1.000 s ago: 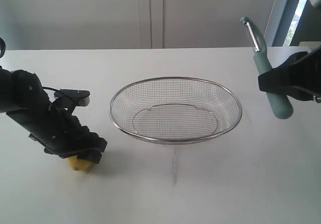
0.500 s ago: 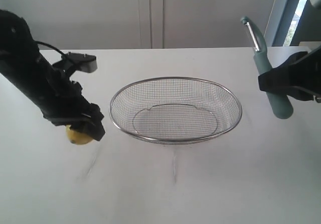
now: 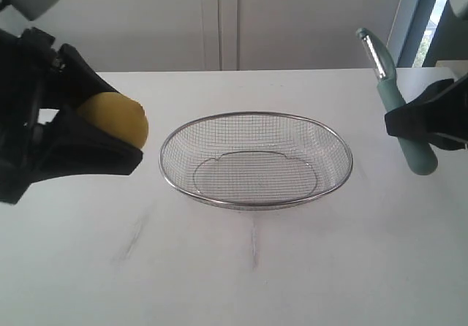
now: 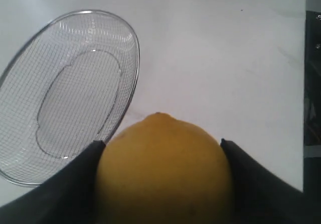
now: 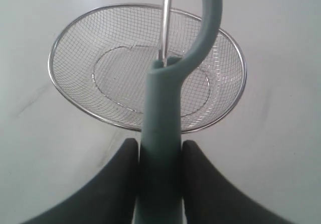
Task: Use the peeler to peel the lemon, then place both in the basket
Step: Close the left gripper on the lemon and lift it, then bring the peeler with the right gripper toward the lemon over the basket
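Left gripper (image 3: 129, 129) lifted lemon (image 3: 110, 118) off table, high beside basket (image 3: 256, 205). Right gripper (image 3: 408, 125) held peeler (image 3: 391, 85) nearly still. 2 grips clenched: lemon, peeler handle. Lemon probably firm, waxy, roll-prone; pinch across middle.

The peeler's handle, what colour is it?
The peeler has a pale teal-green handle; the right wrist view shows it best.
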You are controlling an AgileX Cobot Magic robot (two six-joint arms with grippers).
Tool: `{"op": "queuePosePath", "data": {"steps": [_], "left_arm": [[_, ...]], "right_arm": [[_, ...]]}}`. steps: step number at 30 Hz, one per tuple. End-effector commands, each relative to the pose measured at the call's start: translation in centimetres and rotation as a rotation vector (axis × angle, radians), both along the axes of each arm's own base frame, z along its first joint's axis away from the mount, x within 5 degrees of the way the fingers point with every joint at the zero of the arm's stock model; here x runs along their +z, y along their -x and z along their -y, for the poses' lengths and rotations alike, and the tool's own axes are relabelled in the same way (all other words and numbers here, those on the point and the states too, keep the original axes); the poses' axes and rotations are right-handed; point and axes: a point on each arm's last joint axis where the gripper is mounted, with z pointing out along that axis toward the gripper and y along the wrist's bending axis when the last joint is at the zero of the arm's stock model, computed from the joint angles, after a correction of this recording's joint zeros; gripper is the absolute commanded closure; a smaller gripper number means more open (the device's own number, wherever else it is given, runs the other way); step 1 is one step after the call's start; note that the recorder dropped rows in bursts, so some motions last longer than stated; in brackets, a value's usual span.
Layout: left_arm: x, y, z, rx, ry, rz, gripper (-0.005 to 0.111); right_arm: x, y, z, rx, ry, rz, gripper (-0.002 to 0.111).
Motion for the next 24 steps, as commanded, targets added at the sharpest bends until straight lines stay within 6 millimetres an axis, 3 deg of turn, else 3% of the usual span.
{"op": "queuePosePath", "data": {"steps": [1, 4, 9, 15, 24], "left_arm": [[1.4, 3.4, -1.4, -0.017, 0.073, 0.133, 0.107], [2.7, 5.9, -2.5, -0.013, 0.113, 0.228, 0.107], [3.3, 6.8, -2.9, -0.007, 0.139, 0.264, 0.107], [2.6, 4.9, -2.2, 0.017, 0.122, 0.222, 0.107], [0.9, 1.2, -1.0, 0.092, 0.097, 0.173, 0.107]], "right_arm": [[0.1, 0.2, -0.3, 0.005, -0.040, -0.014, 0.108], [0.2, 0.2, -0.4, 0.005, -0.073, -0.017, 0.108], [-1.1, -0.7, -1.0, 0.130, -0.019, -0.045, 0.108], [-3.4, -2.5, -2.1, 0.179, -0.125, -0.212, 0.108], [-4.8, -2.5, -6.7, 0.520, -0.307, -0.279, 0.108]]}}
